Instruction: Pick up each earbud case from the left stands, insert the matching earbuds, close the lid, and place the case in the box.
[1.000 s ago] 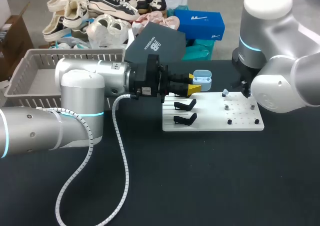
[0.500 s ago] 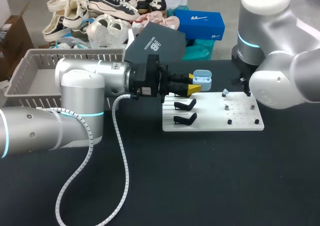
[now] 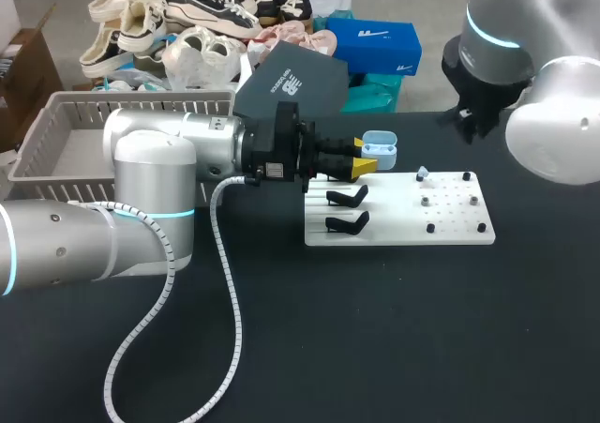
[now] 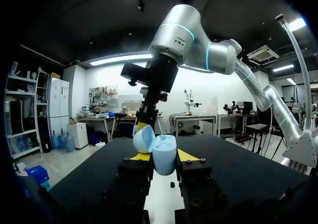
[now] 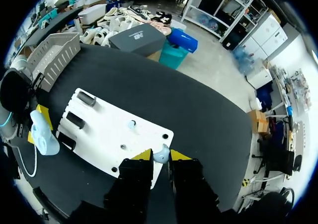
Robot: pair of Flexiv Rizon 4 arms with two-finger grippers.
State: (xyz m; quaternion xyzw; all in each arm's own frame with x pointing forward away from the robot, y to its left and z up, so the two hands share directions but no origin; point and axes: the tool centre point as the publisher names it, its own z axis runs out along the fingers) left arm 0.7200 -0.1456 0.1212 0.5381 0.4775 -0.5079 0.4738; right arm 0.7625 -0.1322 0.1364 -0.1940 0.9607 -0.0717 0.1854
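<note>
Case (image 3: pixel 379 143), blue, lid up, pinched in left gripper (image 3: pixel 366 157) over board's (image 3: pixel 450 221) far left corner, by black stands (image 3: pixel 347 196). Pale earbud (image 5: pixel 160 155) squeezed in right gripper (image 5: pixel 160 157). Grey basket (image 3: pixel 56 132) at bench's left edge.

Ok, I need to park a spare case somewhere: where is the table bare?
The black table is bare between the white board and its near edge, right of the cable. Crowded: the board's far-left corner, where the left tool holds the open case.

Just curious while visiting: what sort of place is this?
Likely a robot test lab: an open pale-blue plastic earbud case in the left gripper, a white pegged fixture board on a black table.
</note>
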